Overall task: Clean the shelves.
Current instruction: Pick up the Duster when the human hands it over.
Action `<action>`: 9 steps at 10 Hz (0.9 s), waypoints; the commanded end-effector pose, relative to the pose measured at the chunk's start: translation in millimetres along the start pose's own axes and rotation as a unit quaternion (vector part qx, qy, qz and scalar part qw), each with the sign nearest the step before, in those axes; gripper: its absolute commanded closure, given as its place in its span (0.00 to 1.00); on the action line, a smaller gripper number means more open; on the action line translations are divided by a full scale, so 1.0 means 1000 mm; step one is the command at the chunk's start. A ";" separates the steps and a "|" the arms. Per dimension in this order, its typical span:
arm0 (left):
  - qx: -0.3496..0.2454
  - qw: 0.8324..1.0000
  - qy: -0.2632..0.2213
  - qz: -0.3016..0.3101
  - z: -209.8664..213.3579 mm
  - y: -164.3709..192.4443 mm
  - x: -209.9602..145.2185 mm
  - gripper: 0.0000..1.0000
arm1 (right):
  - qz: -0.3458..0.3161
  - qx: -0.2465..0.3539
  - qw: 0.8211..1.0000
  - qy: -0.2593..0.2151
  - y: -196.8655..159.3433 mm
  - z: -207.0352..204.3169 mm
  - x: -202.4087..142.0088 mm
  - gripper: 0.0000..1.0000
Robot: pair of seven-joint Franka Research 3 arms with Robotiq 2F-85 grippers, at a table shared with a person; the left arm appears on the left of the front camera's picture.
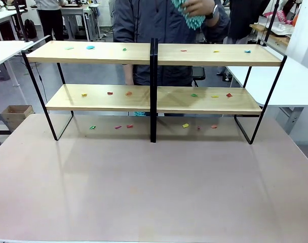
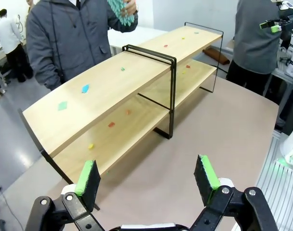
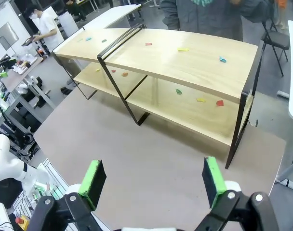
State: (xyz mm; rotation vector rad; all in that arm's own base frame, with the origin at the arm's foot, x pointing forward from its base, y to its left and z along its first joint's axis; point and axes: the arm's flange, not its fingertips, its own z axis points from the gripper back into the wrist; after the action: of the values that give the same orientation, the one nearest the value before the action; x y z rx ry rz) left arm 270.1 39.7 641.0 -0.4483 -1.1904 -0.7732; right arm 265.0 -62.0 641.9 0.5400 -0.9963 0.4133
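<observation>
We see the shelves (image 1: 93, 53) on the table (image 1: 144, 192), far half, coloured scraps (image 1: 90, 47) on both boards. Left gripper (image 2: 147, 176) and right gripper (image 3: 153, 179) both released, empty, well short of them. A person's hand (image 1: 200, 7) holds a teal cloth (image 1: 187, 17) above the top board.

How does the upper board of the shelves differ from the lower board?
The upper board carries blue and teal scraps; the lower board carries none of those, but an orange one. The upper board lies open from above; the lower board sits under it. Both are light wood, strewn with small coloured scraps.
</observation>
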 end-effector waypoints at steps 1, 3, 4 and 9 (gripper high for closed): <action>-0.006 1.000 -0.001 -0.006 -0.013 -0.032 -0.052 0.00 | -0.012 -0.004 1.000 0.009 0.000 -0.005 -0.002 0.00; -0.006 1.000 0.001 -0.006 -0.017 -0.034 -0.050 0.00 | -0.008 -0.004 1.000 0.010 0.000 -0.005 -0.003 0.00; -0.007 1.000 0.001 -0.006 -0.022 -0.035 -0.047 0.00 | -0.008 -0.007 1.000 0.006 0.000 -0.004 -0.003 0.00; -0.008 1.000 0.012 0.001 -0.009 -0.001 -0.002 0.00 | -0.004 -0.004 1.000 0.007 -0.003 -0.003 -0.002 0.00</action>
State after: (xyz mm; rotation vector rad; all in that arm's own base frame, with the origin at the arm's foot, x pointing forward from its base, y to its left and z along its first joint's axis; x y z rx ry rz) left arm 277.7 33.0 634.9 -0.4462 -1.1522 -0.7751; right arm 267.4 -61.8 638.7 0.5274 -0.9821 0.4081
